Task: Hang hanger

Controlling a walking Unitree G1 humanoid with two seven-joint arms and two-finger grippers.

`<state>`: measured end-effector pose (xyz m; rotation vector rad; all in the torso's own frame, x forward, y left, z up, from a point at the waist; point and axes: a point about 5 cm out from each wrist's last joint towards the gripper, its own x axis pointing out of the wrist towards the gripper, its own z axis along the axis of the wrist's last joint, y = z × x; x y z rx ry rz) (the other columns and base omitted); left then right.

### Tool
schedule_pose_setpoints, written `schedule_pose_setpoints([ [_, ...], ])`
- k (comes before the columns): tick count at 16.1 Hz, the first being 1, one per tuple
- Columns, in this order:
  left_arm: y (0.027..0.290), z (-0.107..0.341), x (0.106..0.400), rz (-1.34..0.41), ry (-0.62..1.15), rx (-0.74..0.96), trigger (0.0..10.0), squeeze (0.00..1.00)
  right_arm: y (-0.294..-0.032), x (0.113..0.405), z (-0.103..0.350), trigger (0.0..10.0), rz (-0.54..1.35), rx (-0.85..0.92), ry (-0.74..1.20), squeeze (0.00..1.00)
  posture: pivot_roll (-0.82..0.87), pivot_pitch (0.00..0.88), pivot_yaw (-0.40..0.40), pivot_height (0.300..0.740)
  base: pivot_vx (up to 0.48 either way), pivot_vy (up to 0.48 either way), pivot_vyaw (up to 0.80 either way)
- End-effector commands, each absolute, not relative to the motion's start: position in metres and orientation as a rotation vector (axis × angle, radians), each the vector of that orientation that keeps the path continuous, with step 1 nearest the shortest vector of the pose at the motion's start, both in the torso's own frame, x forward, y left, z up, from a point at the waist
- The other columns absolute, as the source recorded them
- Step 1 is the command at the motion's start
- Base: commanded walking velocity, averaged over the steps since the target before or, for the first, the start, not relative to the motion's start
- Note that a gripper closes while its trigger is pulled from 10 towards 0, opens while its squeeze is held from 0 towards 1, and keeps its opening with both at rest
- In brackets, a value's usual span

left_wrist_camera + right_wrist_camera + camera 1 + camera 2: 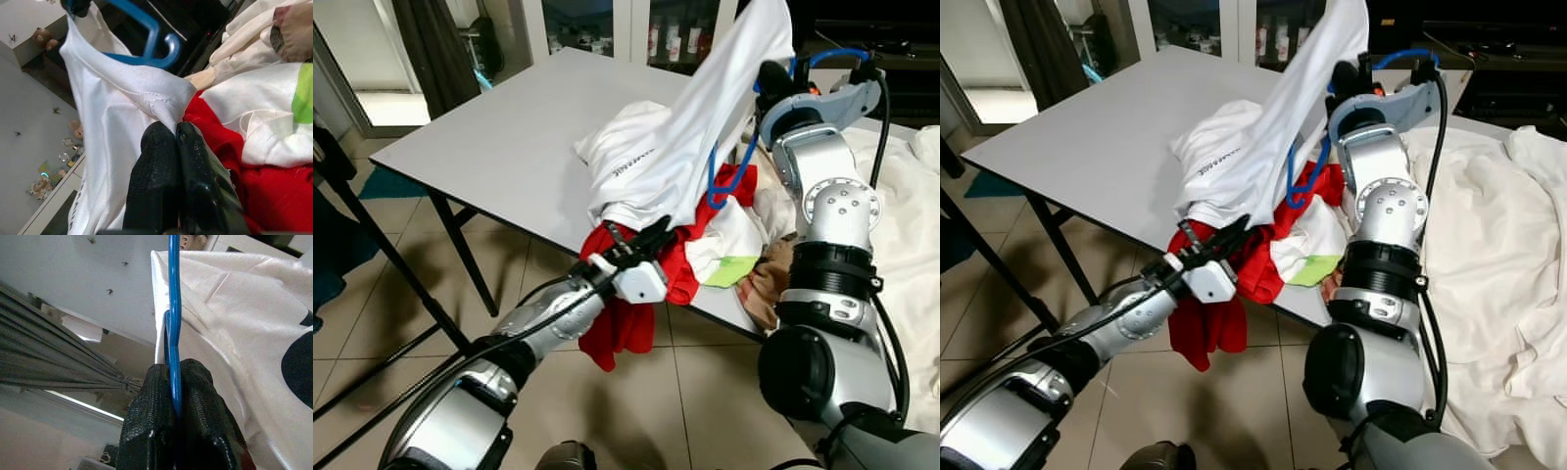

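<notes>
The left gripper (651, 238), low and nearest, pinches a fold of the white cotton shirt (705, 117) above the grey table (509, 137). The right gripper (172, 382), raised high, clamps the blue plastic hanger (724, 181). Best to keep the fabric taut while seating the hanger's shoulder.

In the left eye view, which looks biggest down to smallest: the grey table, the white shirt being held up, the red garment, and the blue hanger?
1. Grey table, by far the largest.
2. White shirt.
3. Red garment, though part lies hidden under the white shirt, so its true extent is unsure.
4. Blue hanger, only a thin part showing.
</notes>
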<state>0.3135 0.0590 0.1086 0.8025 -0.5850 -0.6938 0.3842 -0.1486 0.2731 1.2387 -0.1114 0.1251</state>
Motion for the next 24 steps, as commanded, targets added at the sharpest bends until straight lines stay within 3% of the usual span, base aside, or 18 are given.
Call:
schedule_pose_setpoints([
  [1,0.057,0.109,0.314,-0.707,-0.594,0.819,0.0,0.0,-0.15,0.381,0.284,10.0,0.146,1.267,-0.173,0.0,0.1,0.0,0.001,0.74,0.0,0.0,0.0],
  [18,0.055,0.109,0.313,-0.711,-0.597,0.818,0.0,0.0,-0.149,0.381,0.284,10.0,0.144,1.277,-0.175,0.0,0.1,0.0,0.001,0.74,0.0,0.0,0.0],
  [20,0.042,0.12,0.314,-0.677,-0.623,0.712,0.0,0.0,-0.148,0.373,0.261,10.0,0.074,1.116,-0.22,0.0,0.1,0.0,-0.002,0.74,0.0,0.0,0.0],
  [22,0.05,0.121,0.318,-0.618,-0.577,0.628,3.6,0.0,-0.147,0.368,0.251,10.0,0.112,1.066,-0.219,0.0,0.1,0.0,0.003,0.74,0.0,0.0,0.0],
  [23,0.052,0.121,0.319,-0.606,-0.558,0.603,4.8,0.0,-0.145,0.367,0.25,10.0,0.134,1.052,-0.219,0.0,0.1,0.0,0.003,0.74,0.0,0.0,0.0],
  [24,0.054,0.121,0.321,-0.594,-0.541,0.575,7.2,0.0,-0.144,0.365,0.249,10.0,0.153,1.042,-0.214,0.0,0.1,0.0,0.004,0.74,0.0,0.0,0.0],
])
